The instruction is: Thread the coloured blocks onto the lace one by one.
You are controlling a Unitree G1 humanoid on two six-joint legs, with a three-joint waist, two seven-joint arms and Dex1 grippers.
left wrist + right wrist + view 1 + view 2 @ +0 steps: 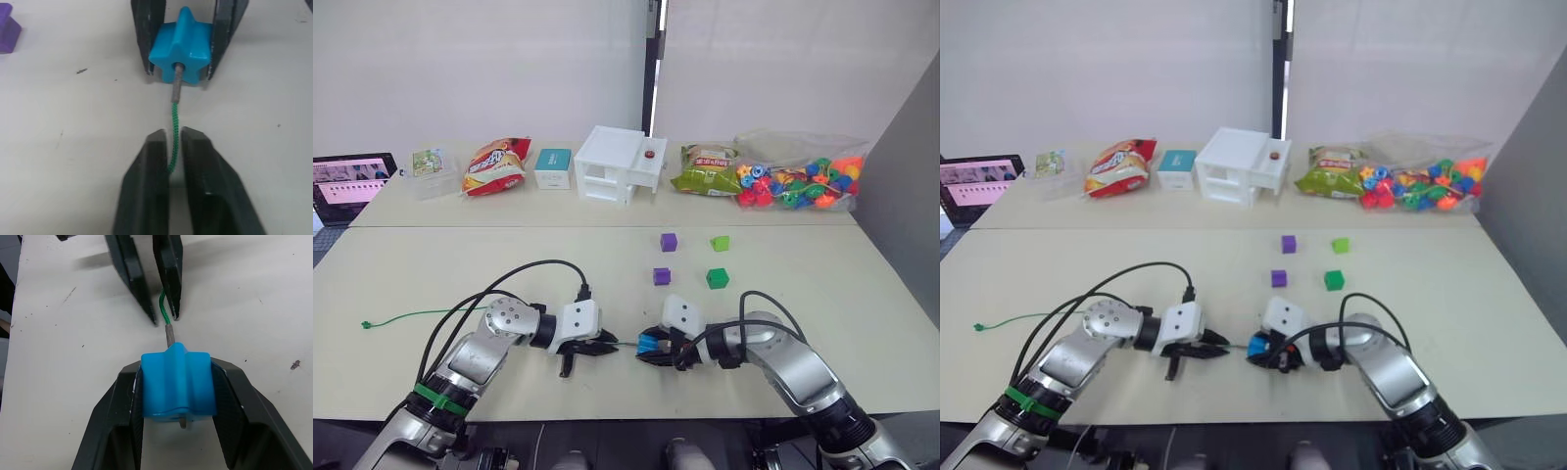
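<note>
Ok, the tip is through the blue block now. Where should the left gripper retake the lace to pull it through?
On the stiff pale tip poking out of the blue block's far face, from the side opposite the left gripper. Judging by its straightness, it should pinch cleanly. The right gripper holds the block steady.

1. One block (181,46) sits between the right gripper (653,345)'s jaws.
2. The lace (173,134) runs from the left gripper (597,345)'s jaws into that block.
3. Four blocks (662,276) lie on the tabletop (822,294) beyond both jaws, seemingly well apart.
</note>
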